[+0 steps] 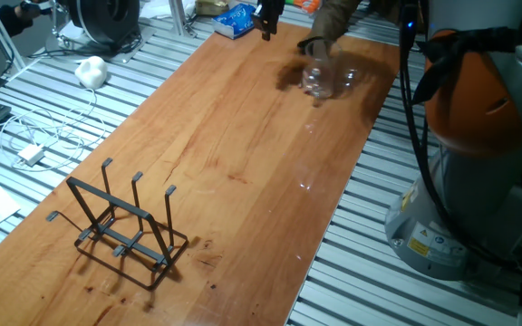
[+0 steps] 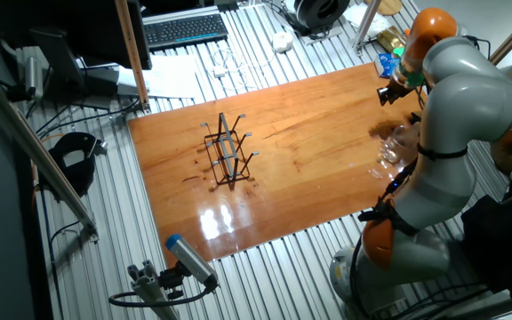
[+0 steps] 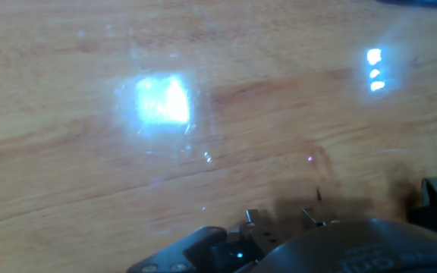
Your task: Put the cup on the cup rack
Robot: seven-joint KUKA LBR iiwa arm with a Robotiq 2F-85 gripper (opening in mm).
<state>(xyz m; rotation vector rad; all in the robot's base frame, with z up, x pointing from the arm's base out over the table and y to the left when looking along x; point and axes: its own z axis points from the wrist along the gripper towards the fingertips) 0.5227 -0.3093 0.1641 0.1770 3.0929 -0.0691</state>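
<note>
The clear glass cup (image 1: 322,79) is held in a person's hand over the far right part of the wooden table (image 1: 243,154), blurred and see-through. It also shows in the other fixed view (image 2: 393,149), close beside my arm. The black wire cup rack (image 1: 123,226) stands with three upright prongs at the near left end, and shows mid-table in the other fixed view (image 2: 228,153). My gripper (image 1: 265,33) hangs over the far table edge, left of the cup and apart from it, holding nothing. In the hand view its two tips (image 3: 279,218) stand apart over bare wood with glare.
A person's brown-sleeved arm (image 1: 335,20) reaches down to the cup from the far side. A blue packet (image 1: 236,19) lies by the far edge near my gripper. My arm's base (image 1: 465,181) stands right of the table. Cables, a keyboard (image 2: 185,29) and a white object (image 1: 91,71) lie off the table.
</note>
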